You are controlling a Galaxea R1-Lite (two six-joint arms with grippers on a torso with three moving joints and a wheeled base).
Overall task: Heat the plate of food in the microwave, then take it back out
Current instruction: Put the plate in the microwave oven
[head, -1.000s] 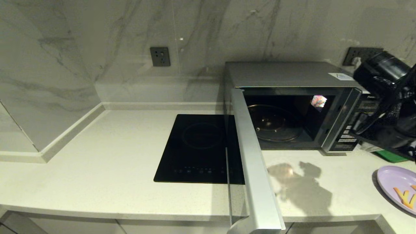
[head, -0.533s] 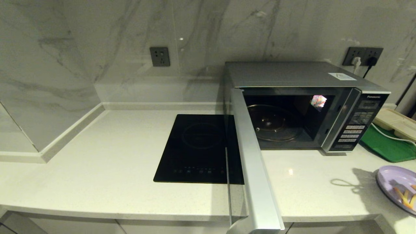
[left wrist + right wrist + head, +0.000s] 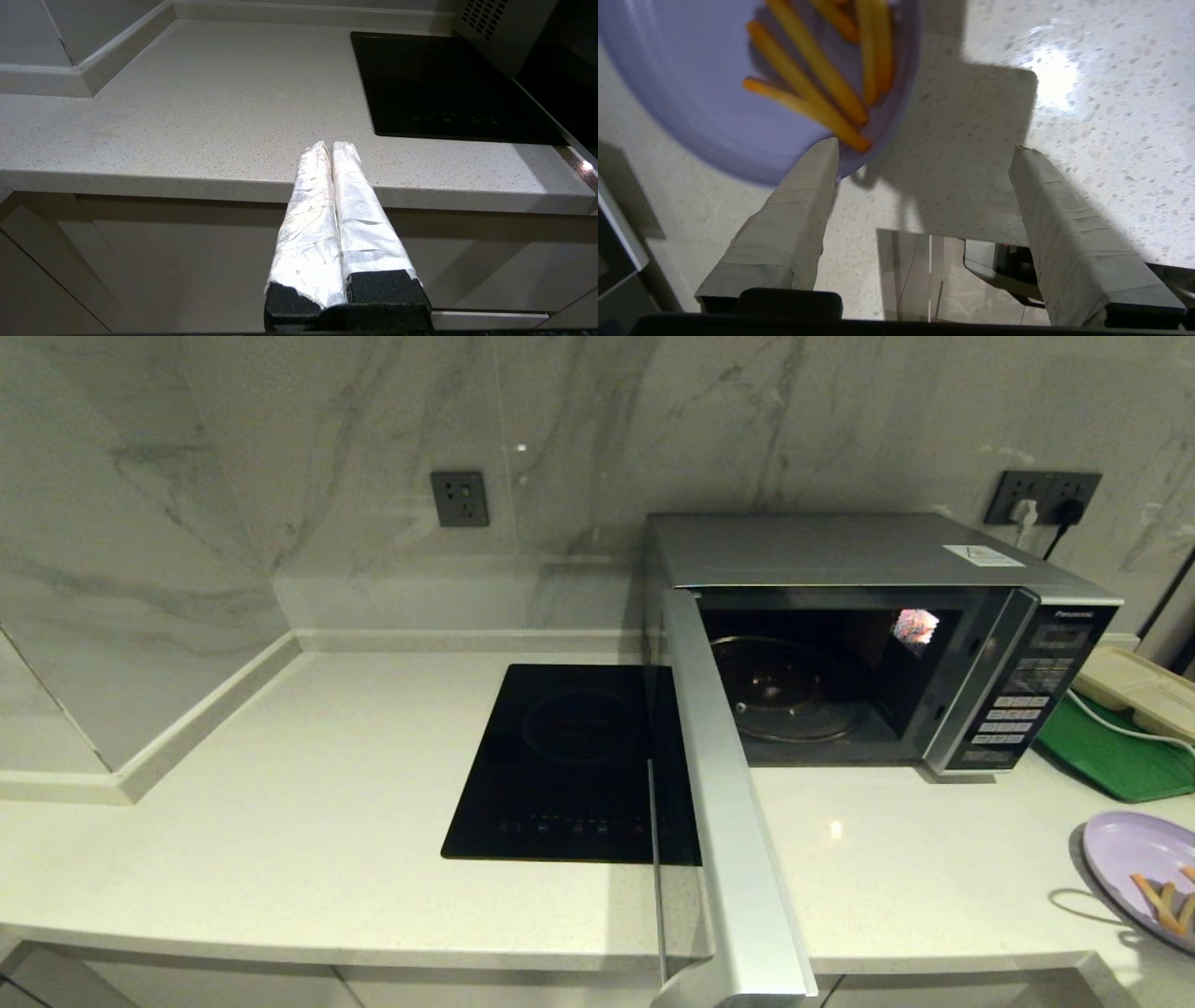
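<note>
Overall, speckled pale countertop (image 3: 327,821), marble wall (image 3: 280,429).

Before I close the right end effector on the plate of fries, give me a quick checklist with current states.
1. Silver microwave door swung open: ok.
2. Glass turntable inside bare: ok.
3. Round lavender plate of orange fries resting on the speckled countertop, near its front edge: ok.
4. Right end effector open: ok.
5. Plate rim between its fingers: not ok; one finger is at the rim, the other is over bare counter.
6. Left end effector shut, parked off the counter's front edge, away from the hob: ok.
</note>
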